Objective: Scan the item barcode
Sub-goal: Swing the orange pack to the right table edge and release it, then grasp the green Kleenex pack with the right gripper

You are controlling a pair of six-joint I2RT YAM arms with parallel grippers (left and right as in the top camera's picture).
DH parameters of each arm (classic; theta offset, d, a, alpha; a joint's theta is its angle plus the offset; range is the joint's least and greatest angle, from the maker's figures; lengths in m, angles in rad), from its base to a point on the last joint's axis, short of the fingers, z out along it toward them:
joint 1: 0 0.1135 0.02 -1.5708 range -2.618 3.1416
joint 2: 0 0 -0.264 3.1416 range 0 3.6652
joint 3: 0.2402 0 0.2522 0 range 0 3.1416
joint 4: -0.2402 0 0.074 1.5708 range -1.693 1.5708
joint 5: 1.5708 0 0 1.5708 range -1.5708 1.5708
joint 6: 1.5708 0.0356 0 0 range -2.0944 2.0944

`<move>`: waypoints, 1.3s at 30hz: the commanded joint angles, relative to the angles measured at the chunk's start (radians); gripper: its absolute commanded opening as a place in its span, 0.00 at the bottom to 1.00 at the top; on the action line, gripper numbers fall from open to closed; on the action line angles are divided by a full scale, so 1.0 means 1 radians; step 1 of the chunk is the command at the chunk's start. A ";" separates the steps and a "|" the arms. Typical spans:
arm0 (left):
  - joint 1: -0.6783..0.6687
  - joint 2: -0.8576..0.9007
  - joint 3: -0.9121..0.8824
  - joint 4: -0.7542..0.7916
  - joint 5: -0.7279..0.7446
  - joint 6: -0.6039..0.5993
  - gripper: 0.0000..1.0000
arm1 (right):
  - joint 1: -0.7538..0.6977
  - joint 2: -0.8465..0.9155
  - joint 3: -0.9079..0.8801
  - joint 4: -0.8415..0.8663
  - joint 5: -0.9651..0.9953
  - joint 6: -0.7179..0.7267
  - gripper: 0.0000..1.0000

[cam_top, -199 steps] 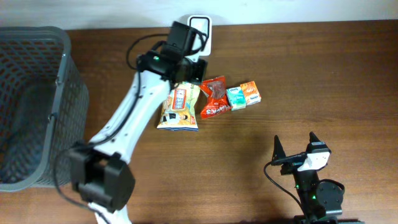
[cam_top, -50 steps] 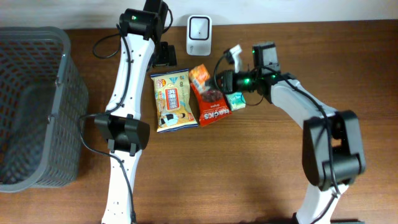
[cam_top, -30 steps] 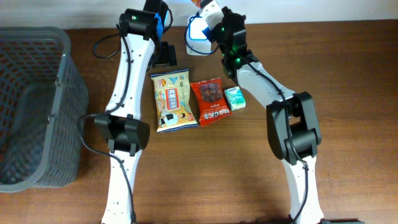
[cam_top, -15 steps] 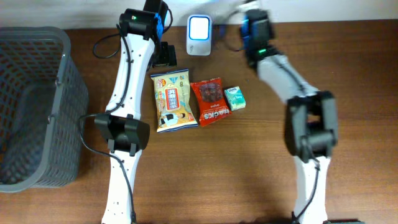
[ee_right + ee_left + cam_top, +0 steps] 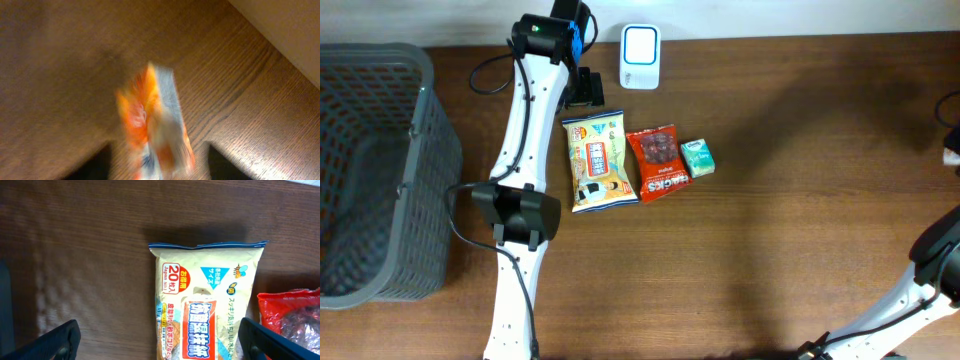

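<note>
The white barcode scanner (image 5: pixel 640 43) stands at the table's back edge. In front of it lie a yellow snack bag (image 5: pixel 597 162), a red packet (image 5: pixel 658 162) and a small green box (image 5: pixel 697 157). My left gripper (image 5: pixel 162 345) hangs open over the top of the yellow snack bag (image 5: pixel 205 305), holding nothing. In the right wrist view a blurred orange and white box (image 5: pixel 155 130) sits between the spread fingers of my right gripper (image 5: pixel 160 167), with a gap on each side. The overhead view shows only part of the right arm (image 5: pixel 935 250), at the far right edge.
A grey mesh basket (image 5: pixel 380 170) stands at the left end of the table. The left arm (image 5: pixel 525 130) stretches from the front edge up to the back, left of the snack bag. A pale wall (image 5: pixel 285 30) borders the table near the right gripper.
The right arm swung from the scanner to the table's far right edge. Its jaws, shut on the orange box before, now stand apart. The left arm has not moved.
</note>
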 commanded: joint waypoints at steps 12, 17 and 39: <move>0.002 -0.006 0.015 -0.002 0.003 -0.010 0.99 | 0.378 -0.066 0.012 -0.192 -0.617 -0.057 0.99; 0.002 -0.006 0.015 -0.002 0.003 -0.009 0.99 | 0.730 -0.035 -0.103 -0.183 -0.538 -0.068 0.90; 0.002 -0.006 0.015 -0.002 0.003 -0.010 0.99 | 0.758 0.030 -0.249 0.188 -1.643 0.156 0.04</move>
